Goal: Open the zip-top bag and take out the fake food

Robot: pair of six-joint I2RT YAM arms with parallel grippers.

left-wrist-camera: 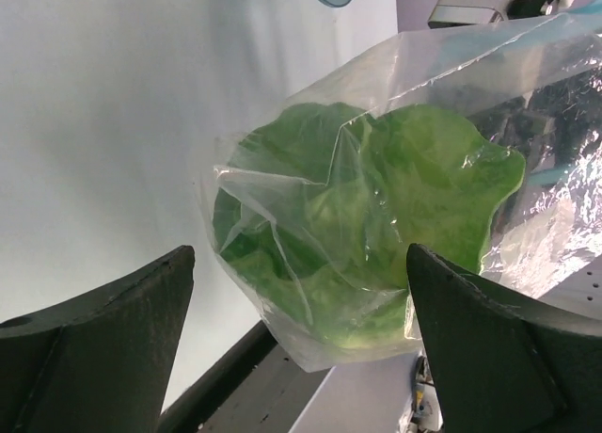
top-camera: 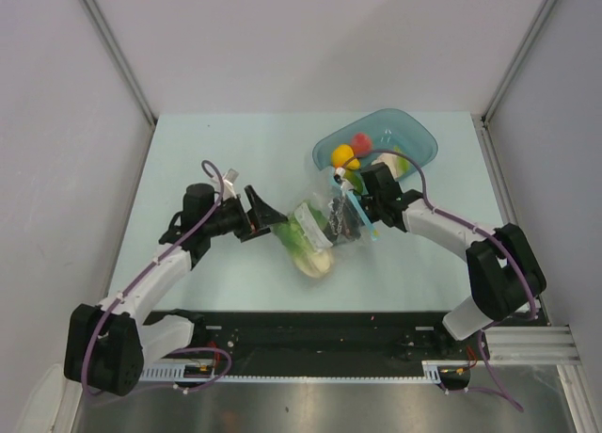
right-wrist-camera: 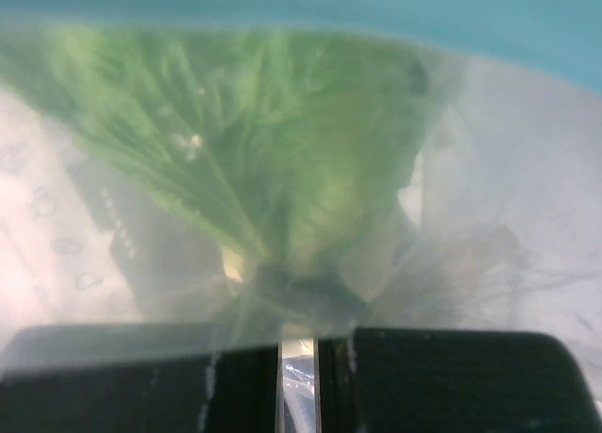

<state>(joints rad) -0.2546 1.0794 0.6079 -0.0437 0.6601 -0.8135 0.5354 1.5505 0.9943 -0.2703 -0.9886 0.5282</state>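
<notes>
The right hand (right-wrist-camera: 299, 358) pinches the zip-top bag (right-wrist-camera: 489, 226) between its dark fingers (right-wrist-camera: 451, 381), which stand almost together with a sliver of film in the gap. Through the blurred plastic shows the green leafy cabbage (right-wrist-camera: 254, 141). A teal band (right-wrist-camera: 376, 5) crosses the top.

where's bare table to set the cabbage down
Bare: the far-left table, from the side wall to the teal tray; also the strip between the zip-top bag and the near edge. Crowded: the middle, where left gripper and right gripper flank the bag.
</notes>
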